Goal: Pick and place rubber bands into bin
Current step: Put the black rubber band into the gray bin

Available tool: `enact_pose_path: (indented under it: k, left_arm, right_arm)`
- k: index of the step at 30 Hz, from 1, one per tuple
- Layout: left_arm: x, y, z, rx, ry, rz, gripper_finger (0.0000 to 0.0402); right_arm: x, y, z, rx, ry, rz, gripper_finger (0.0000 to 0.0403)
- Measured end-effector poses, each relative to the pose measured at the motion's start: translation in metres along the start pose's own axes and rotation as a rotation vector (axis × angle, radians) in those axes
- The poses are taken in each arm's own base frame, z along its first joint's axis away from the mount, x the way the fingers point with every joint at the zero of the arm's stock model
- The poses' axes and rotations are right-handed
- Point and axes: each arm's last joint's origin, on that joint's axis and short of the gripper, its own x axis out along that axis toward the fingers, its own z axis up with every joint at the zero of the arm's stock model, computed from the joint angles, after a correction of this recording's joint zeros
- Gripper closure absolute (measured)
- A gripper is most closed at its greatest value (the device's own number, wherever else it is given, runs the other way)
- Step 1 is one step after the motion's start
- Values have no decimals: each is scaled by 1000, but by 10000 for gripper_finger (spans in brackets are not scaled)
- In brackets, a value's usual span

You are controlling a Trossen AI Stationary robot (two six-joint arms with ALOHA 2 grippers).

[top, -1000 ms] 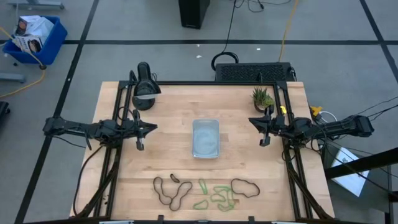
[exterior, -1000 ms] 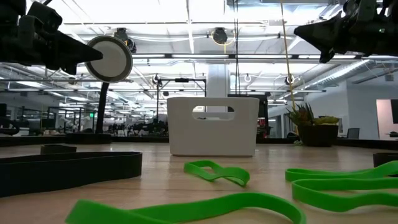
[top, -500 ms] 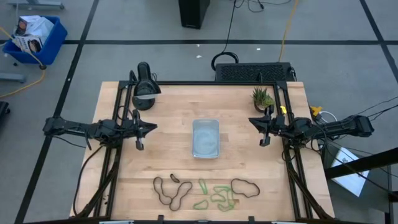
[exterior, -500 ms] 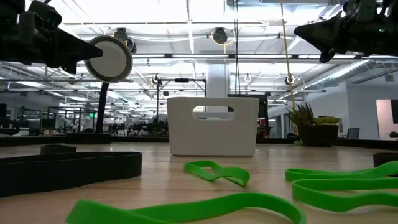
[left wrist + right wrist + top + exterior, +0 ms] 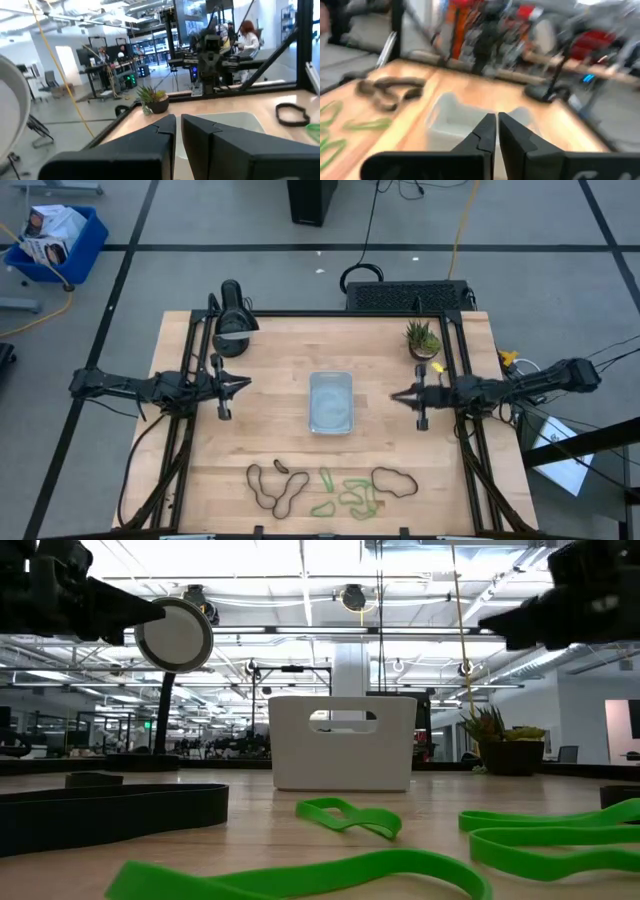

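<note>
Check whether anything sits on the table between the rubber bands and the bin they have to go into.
Nothing visible does. The rubber bands lie along the near edge of the table, and only bare wood separates them from the bin at the middle. Both claws hang beside the bin, left claw, right claw.

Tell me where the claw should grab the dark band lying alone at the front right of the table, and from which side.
Take the dark band from straight above, pinching one strand of the loop at its right end. It lies flat on the table as an open loop, so only a top-down pinch fits. That end is farthest from the green bands. The right claw, above the table beside the bin, is probably nearer.
</note>
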Motion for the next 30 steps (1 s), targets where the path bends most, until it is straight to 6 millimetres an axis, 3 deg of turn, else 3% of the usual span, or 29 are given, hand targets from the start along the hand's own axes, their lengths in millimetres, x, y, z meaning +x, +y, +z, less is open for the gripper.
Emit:
enact_pose_path:
  k: [9, 16, 23, 30]
  left_arm:
    - [-3, 7, 22, 72, -222, 81, 364]
    - [-4, 8, 26, 84, -257, 96, 364]
    - [-4, 9, 27, 98, -251, 139, 364]
    - [-4, 10, 26, 97, -238, 160, 364]
  right_arm:
    - [28, 36, 63, 42, 253, 28, 342]
    - [38, 71, 84, 85, 505, 81, 314]
    - [47, 108, 88, 201, 636, 100, 278]
    - [52, 136, 60, 245, 836, 128, 225]
